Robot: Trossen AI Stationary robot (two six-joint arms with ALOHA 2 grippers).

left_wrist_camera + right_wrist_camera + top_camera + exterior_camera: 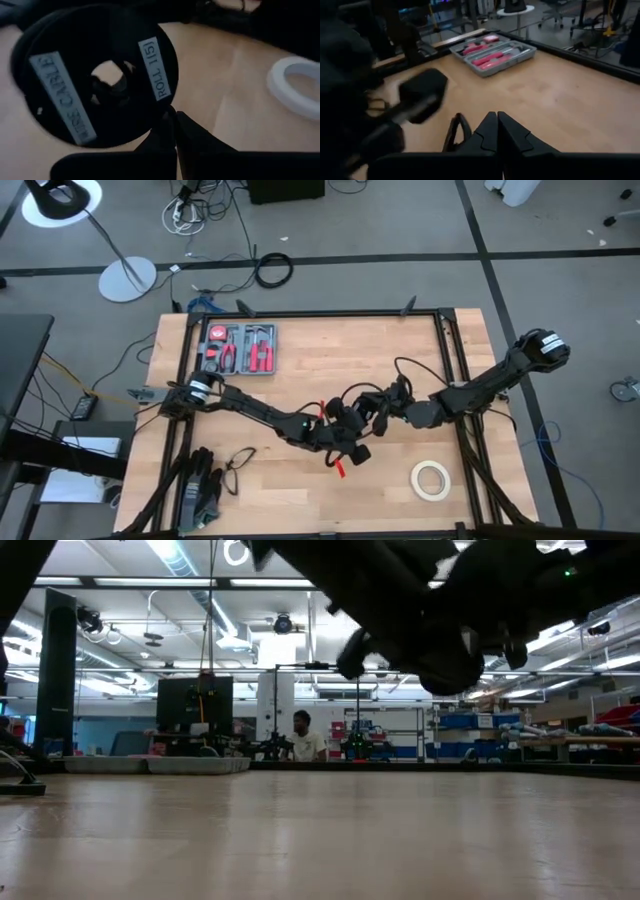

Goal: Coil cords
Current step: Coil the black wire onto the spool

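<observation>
Toolbox [240, 348] and tape roll [431, 479] (white) flanking both closed, empty hands, left [357, 452], right [352, 404].

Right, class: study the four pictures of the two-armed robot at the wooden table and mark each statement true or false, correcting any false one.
1. The cream-white tape roll lies flat on the wooden table. True.
2. The grey tool tray with red-handled tools sits by the right arm's base. False: it is near the left arm's side.
3. The left gripper is shut. True.
4. The right gripper is wide open. False: its fingers meet.
5. The black spool labelled WIRE CABLE has no hole. False: it has a centre hole.
</observation>
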